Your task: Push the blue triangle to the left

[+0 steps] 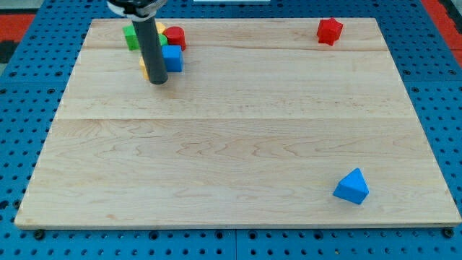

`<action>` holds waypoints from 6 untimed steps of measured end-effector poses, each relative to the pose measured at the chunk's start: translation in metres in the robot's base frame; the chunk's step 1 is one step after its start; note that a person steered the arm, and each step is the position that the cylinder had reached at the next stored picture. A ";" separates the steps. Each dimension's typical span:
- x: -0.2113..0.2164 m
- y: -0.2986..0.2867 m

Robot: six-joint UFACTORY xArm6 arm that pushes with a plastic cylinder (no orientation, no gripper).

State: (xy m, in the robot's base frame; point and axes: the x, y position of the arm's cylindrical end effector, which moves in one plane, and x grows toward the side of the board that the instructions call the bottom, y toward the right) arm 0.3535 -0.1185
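Note:
The blue triangle (351,186) lies on the wooden board (238,137) near the view's bottom right. My tip (158,81) is at the view's upper left, far from the triangle. It is moving just left of and below a blue cube (172,58). The rod (150,40) rises from the tip toward the view's top.
A cluster sits by the rod at the upper left: a green block (131,37), a red block (175,37), a yellow block (161,29) partly hidden, and an orange-yellow piece (144,69) behind the rod. A red star-like block (329,30) is at the upper right.

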 end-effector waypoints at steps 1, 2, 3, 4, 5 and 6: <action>0.009 0.065; 0.017 0.141; 0.044 0.215; 0.094 0.278; 0.130 0.342; 0.173 0.374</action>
